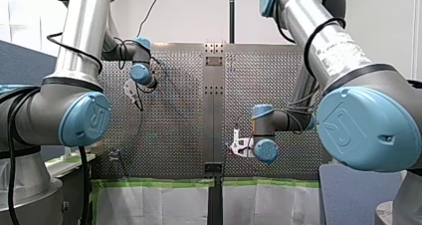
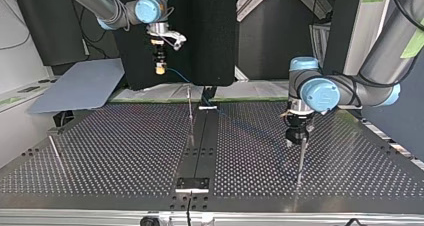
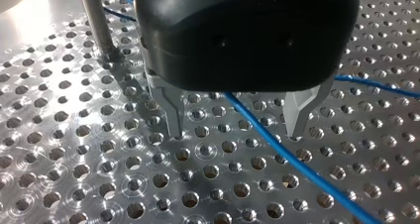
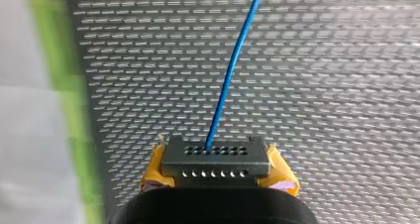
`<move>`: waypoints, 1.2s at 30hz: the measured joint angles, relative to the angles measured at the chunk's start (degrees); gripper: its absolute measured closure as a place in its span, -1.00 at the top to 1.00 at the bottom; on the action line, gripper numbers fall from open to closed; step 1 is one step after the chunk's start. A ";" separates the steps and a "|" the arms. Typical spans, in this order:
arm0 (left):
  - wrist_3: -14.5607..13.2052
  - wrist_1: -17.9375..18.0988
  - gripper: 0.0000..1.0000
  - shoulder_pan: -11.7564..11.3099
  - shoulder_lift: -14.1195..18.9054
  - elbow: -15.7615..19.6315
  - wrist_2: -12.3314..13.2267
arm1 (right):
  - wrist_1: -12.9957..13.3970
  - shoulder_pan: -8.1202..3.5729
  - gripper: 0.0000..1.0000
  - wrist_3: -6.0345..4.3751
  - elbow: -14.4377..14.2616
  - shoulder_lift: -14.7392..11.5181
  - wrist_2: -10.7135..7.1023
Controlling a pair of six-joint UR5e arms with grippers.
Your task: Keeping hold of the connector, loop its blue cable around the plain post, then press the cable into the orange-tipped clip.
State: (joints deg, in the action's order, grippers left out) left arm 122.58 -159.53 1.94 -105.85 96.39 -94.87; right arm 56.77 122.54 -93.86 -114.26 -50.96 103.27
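Blue cable lies between left pincer's wide-open fingers, near a metal post. Right pincer clamps the connector up by the worktop's green-taped edge. Looping, clipping: not done yet, I reckon.

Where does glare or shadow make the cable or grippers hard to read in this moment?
Left wrist view: hard glare on the table beside the post, yet the blue cable reads clearly between the open fingers of my left gripper. Top view: the cable fades over the dark centre strip. Right wrist view: even light on the connector in my right gripper.
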 joint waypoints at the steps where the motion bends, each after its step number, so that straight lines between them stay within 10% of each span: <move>1: -0.02 0.00 1.00 0.00 0.00 0.00 0.00 | 0.49 -0.13 -1.00 0.07 -0.01 -0.35 -0.03; 21: -0.07 -0.06 1.00 0.15 0.01 -0.01 0.00 | 11.22 -0.35 -1.00 2.63 -0.08 6.26 -0.43; 36: 0.04 -1.65 1.00 0.42 0.01 0.00 -1.77 | 12.24 -0.26 -1.00 2.70 -0.05 10.80 -1.12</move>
State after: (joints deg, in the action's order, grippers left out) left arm 122.62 -161.18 2.36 -105.85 96.39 -96.64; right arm 69.02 122.29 -91.17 -114.31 -40.16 102.15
